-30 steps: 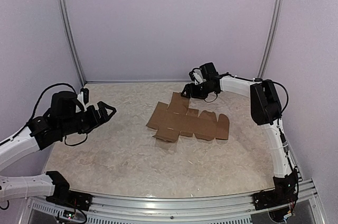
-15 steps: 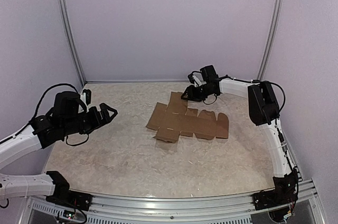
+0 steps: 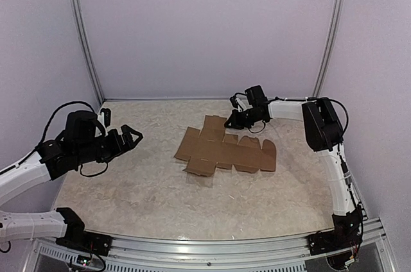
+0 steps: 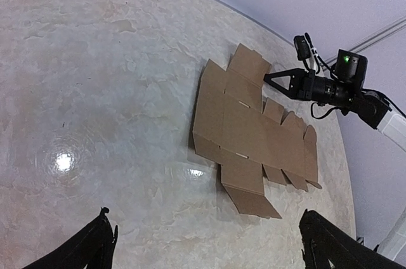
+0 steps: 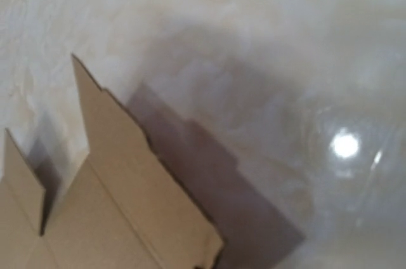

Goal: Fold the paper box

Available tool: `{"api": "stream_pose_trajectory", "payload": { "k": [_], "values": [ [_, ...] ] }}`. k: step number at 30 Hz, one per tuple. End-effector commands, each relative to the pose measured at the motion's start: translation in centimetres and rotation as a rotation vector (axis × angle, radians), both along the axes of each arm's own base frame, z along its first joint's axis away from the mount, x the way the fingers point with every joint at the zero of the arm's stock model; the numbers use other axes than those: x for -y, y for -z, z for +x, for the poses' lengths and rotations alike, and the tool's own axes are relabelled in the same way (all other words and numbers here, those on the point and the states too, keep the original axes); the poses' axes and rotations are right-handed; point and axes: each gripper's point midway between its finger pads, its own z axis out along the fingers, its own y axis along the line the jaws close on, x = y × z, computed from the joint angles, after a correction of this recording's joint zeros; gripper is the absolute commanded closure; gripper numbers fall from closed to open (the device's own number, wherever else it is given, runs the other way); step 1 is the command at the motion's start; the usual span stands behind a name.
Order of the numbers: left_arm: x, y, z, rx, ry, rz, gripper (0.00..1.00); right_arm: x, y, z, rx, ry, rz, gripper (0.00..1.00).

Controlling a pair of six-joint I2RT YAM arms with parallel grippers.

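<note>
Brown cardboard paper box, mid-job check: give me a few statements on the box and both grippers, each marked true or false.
1. The plain brown cardboard paper box lies unfolded, as a flat die-cut sheet, on the mottled beige table. True.
2. The left gripper is shut. False: its jaws stand wide open.
3. The right gripper is shut, at the sheet's far flap. True.
4. The left gripper touches the sheet. False: it hovers apart from it, off to the sheet's left.
</note>
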Motion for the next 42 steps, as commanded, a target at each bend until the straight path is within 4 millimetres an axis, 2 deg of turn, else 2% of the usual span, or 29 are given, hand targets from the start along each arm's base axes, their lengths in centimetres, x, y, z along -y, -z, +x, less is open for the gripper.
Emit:
{"api": "stream_pose_trajectory", "payload": {
  "k": [1,5,10,14,16,18,23,28,30,36,39,42],
  "values": [
    [0.0,-1.4,0.2,0.03,0.004,-0.011,0.01,0.5,-3.3,-0.1,0.061,0.015,0.025,1.0],
    [0.2,-1.4,0.2,0.029,0.009,-0.018,0.01,1.4,-3.9,-1.1,0.071,0.054,0.011,1.0],
    [0.2,-1.3,0.1,0.031,0.01,-0.021,0.01,3.7,-3.8,-2.4,0.066,0.176,-0.028,1.0],
    [0.4,-1.3,0.1,0.032,0.019,-0.03,0.01,6.0,-3.0,-4.4,0.034,0.314,-0.034,1.0],
    [0.6,-1.3,0.2,0.034,0.022,-0.034,0.01,7.1,-3.3,-5.1,0.054,0.397,-0.012,1.0],
    [0.7,-1.3,0.4,0.038,0.022,-0.038,0.01,8.2,-2.5,-6.6,0.029,0.47,0.018,1.0],
    [1.6,-1.1,0.4,0.027,0.059,-0.056,0.01,10.0,-2.8,-9.5,0.012,0.66,0.094,1.0],
    [1.8,-1.0,0.5,0.03,0.064,-0.06,0.01,9.9,-3.7,-13.1,0.02,0.815,0.157,1.0],
    [1.9,-0.9,0.6,0.029,0.068,-0.061,0.01,9.4,-3.9,-14.4,0.019,0.851,0.152,1.0],
    [1.9,-0.7,0.4,0.026,0.077,-0.053,0.01,6.6,-5.0,-17.0,0.031,0.811,0.1,1.0],
    [1.7,-0.6,0.3,0.027,0.077,-0.05,0.01,5.9,-5.2,-17.7,0.035,0.778,0.063,0.71],
    [1.7,-0.5,0.2,0.027,0.079,-0.049,0.01,6.4,-5.2,-18.2,0.058,0.762,0.026,0.56]
  ]
}}
